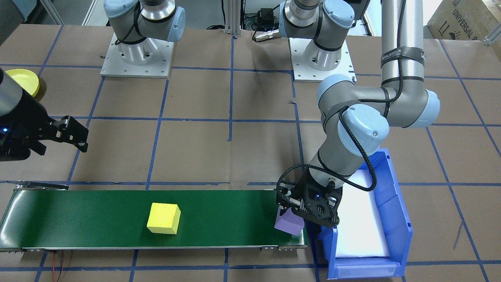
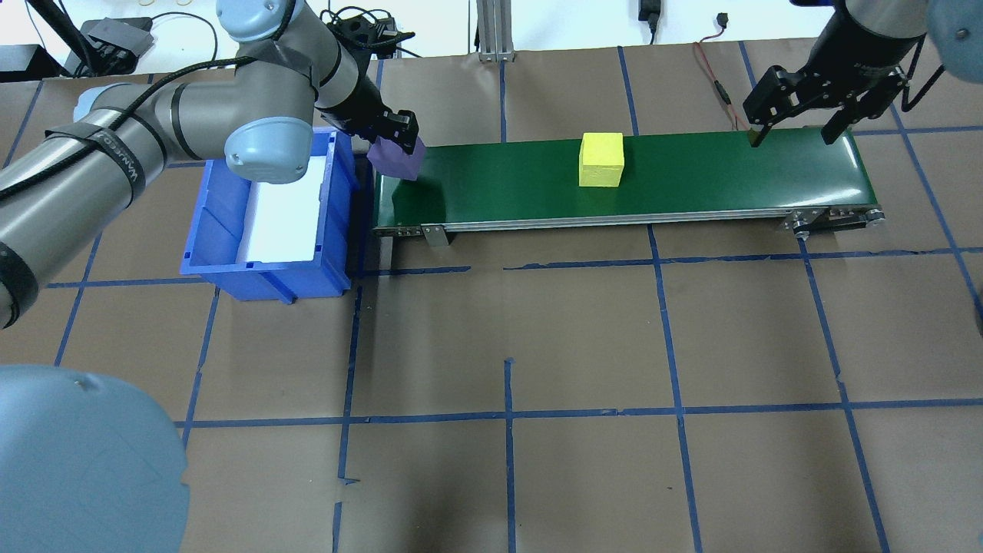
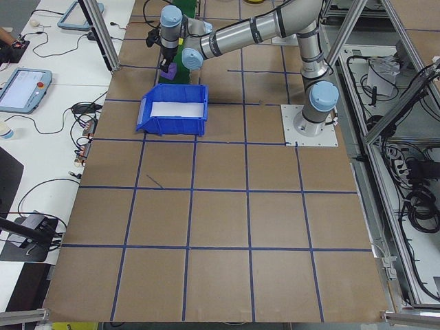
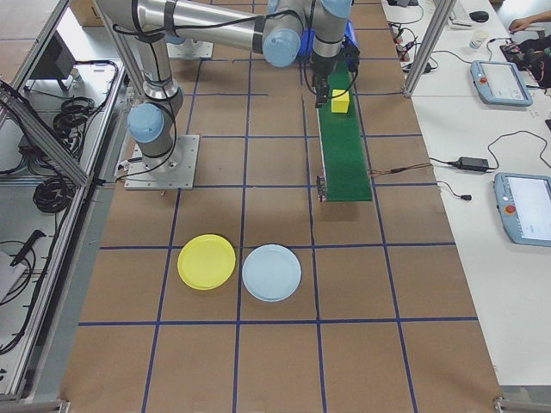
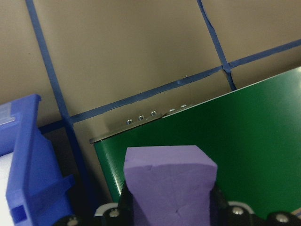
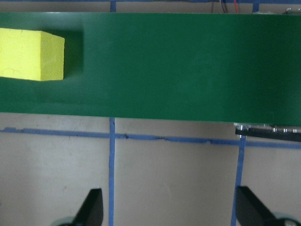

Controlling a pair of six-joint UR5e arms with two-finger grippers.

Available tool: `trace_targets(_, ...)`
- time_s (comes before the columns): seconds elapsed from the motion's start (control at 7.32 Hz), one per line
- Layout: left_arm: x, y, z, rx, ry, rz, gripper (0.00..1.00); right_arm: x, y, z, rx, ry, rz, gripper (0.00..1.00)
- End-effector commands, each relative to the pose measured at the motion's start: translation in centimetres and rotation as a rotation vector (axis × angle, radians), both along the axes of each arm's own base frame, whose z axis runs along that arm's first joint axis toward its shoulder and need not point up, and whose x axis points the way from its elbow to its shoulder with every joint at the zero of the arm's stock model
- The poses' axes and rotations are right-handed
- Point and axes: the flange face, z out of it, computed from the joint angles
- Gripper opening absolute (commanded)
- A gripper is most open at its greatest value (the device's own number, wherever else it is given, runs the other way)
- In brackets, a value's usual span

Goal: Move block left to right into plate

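Note:
A purple block (image 1: 289, 225) (image 2: 395, 160) (image 5: 169, 183) is clamped between the fingers of my left gripper (image 2: 398, 142) (image 1: 303, 213), right at the end of the green conveyor belt (image 2: 714, 165) nearest the blue bin. I cannot tell whether the block touches the belt. A yellow block (image 1: 163, 218) (image 2: 600, 159) (image 6: 30, 54) lies mid-belt. My right gripper (image 2: 795, 130) (image 6: 170, 212) hangs open by the belt's other end, empty. A yellow plate (image 4: 207, 261) (image 1: 23, 80) and a light blue plate (image 4: 271, 272) lie on the table beyond that end.
A blue bin (image 2: 269, 215) (image 1: 395, 203) with a white liner stands against the conveyor's end, under my left arm. Both arm bases (image 1: 137, 55) are bolted on at the table's robot side. Brown paper with blue tape lines covers the table.

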Motion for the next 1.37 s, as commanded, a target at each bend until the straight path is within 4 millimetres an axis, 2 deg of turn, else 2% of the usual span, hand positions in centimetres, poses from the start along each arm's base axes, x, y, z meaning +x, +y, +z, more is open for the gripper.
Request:
trace_targets(0.0, -0.1, 0.0, -0.1, 0.006, -0.002, 0.013, 1.00, -4.7, -3.3, -5.3, -0.049, -0.094, -0.003, 1.00)
trace_targets(0.14, 0.0, 0.1, 1.6, -0.018, -0.003, 0.017, 1.00, -4.9, -4.2, -6.8, -0.060, -0.211, -0.031, 1.00)
trace_targets(0.27, 0.2, 0.7, 3.8, -0.038, -0.006, 0.021, 1.00, -6.0, -4.9, -8.5, -0.046, -0.229, -0.069, 1.00)
trace_targets(0.55, 2.7, 5.1, 12.0, 0.019, -0.155, 0.056, 1.00, -7.1, -5.4, -9.3, -0.077, -0.221, -0.081, 1.00)
trace_targets(0.68, 6.2, 7.5, 16.5, 0.080, -0.190, 0.109, 1.00, -8.0, -5.4, -9.3, -0.092, -0.258, -0.098, 1.00)
trace_targets(0.82, 9.7, 10.4, 20.0, 0.156, -0.181, 0.165, 1.00, -8.6, -5.6, -9.9, -0.099, -0.307, -0.113, 1.00)
trace_targets(0.96, 11.1, 13.2, 22.8, 0.170, -0.180, 0.194, 1.00, -8.8, -5.7, -10.4, -0.092, -0.312, -0.118, 1.00)
trace_targets(1.09, 10.7, 15.9, 24.0, 0.217, -0.184, 0.186, 1.00, -8.9, -5.7, -10.4, -0.093, -0.315, -0.119, 1.00)
trace_targets(1.23, 10.4, 16.2, 23.5, 0.243, -0.178, 0.178, 1.00, -8.9, -5.6, -10.6, -0.088, -0.315, -0.120, 1.00)
